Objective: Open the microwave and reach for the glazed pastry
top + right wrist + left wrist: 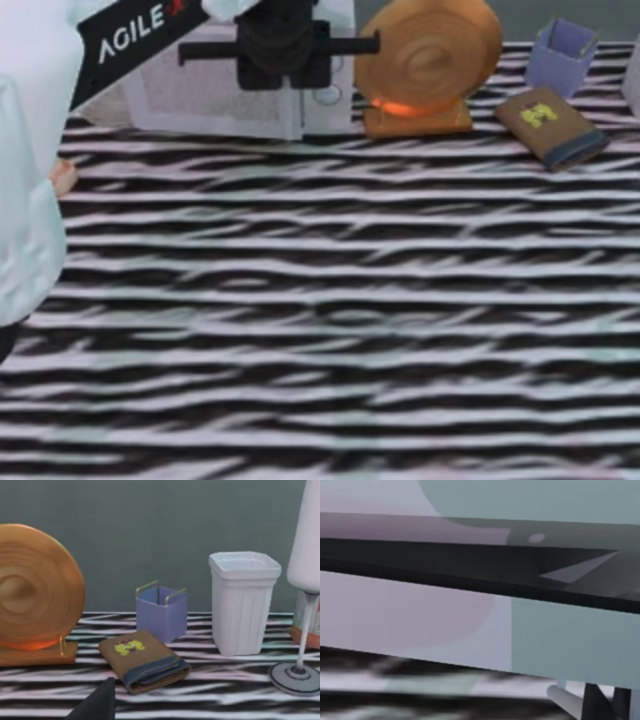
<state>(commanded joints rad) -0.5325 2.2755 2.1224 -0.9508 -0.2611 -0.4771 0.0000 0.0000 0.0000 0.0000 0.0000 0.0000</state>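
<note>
The left claw (281, 48) is hanging over the microwave (215, 95) at the far edge of the zebra-striped counter (330, 300), its black body covering part of the white box's top. Its wrist camera is pressing so close to a pale panel and a dark band that I cannot tell whether the claw is apart or together. The microwave's round knobs (328, 95) are sitting just beside the claw on its right. A small peach-coloured lump, seemingly the glazed pastry (62, 178), is peeking out from under the left arm's white casing, nearer the camera than the claw and off to its left, resting on the counter outside the microwave. Right of the claw, a round wooden disc (425, 50) is standing on its stand, just beside the microwave. Farther right, a lilac box (560, 55) and a brown wallet (550, 125) are lying near each other. The right claw (96, 704) is showing only as a dark wedge in its own wrist view, its state impossible to tell. It is facing the disc, the wallet, the lilac box and a white ribbed bin (245, 605).
</note>
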